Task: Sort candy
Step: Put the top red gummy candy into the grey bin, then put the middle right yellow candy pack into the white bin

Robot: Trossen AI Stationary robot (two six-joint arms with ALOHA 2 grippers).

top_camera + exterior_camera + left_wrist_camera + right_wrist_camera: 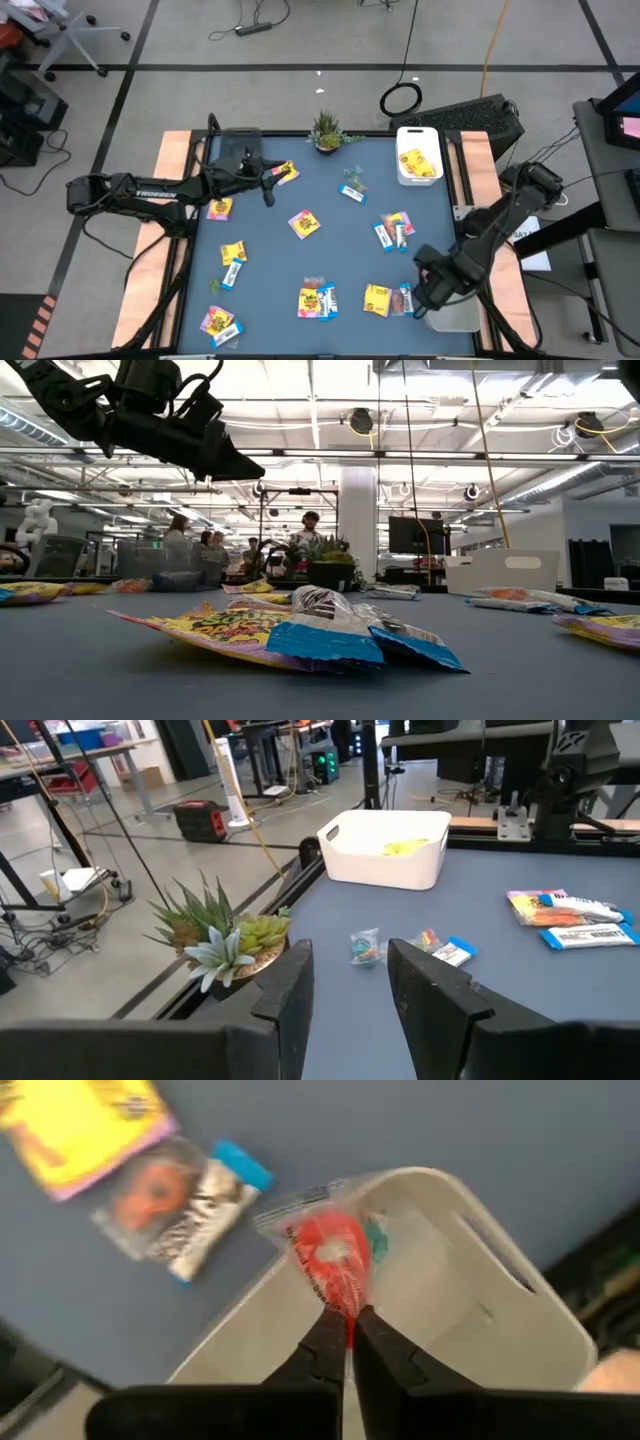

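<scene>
Candy lies scattered over the blue table: yellow packets (304,223), blue-and-white bars (392,232) and small pieces (367,948). My right gripper (350,1330) hangs at the near right, pointing down over a white bin (440,1300), shut on a red candy (330,1260) in a clear wrapper. My left gripper (345,980) stands open and roughly level above the table's far left part (268,182), beside a yellow packet (285,172), with nothing between its fingers. My right gripper pinches the red candy's clear wrapper at one end (347,1305) between its two fingertips, coming from above. The candy is lifted clear and hangs over the white bin's open top.
A small potted plant (327,131) stands at the far edge. A second white bin (418,153) holding yellow packets sits at the far right. The near-right bin (455,318) is by the table's corner. People show in the room beyond the table.
</scene>
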